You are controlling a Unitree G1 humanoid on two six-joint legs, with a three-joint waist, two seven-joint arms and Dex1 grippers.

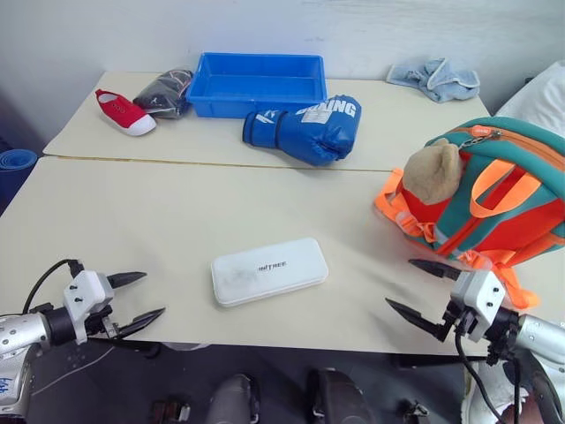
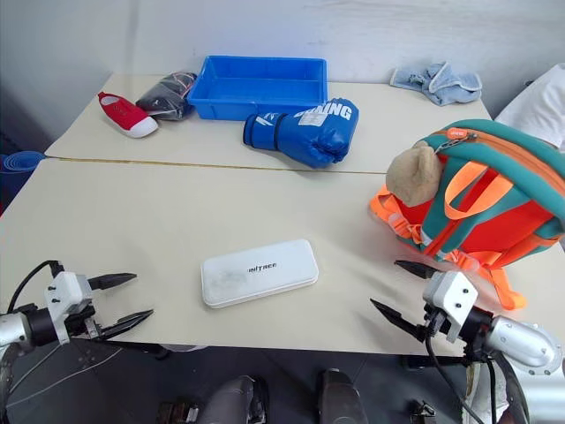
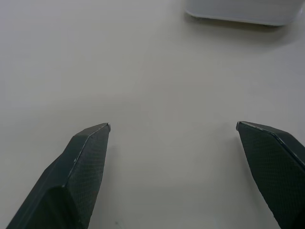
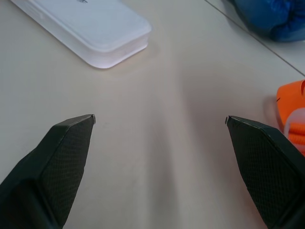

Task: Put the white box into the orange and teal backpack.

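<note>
The white box (image 1: pixel 269 270) lies flat on the near part of the table (image 1: pixel 159 221), roughly midway between the two arms, its long side running left to right with the right end turned slightly toward the far side; small dark lettering shows on its lid. Nothing touches it. Well to its right, at the table's right edge, stands the orange and teal backpack (image 1: pixel 503 199), with bright orange straps spilling down toward the near side and a tan plush bear head (image 1: pixel 433 172) fastened on its left face. The right gripper (image 1: pixel 422 291) hovers just near of the backpack's straps, its two black fingers spread wide and holding nothing, pointing leftward toward the box. The left gripper (image 1: pixel 139 299) hangs over the near left edge of the table, apart from the box, its fingers likewise spread and empty, pointing to the right. On the far half of the table lies a blue boxing glove (image 1: pixel 305 128), with a blue tray (image 1: pixel 258 84) just behind it. Left of the tray sits a dark bundle (image 1: pixel 166 93) and, beside that, a red shoe (image 1: pixel 124 112). A light blue cloth (image 1: pixel 434 78) lies crumpled at the far right.
</note>
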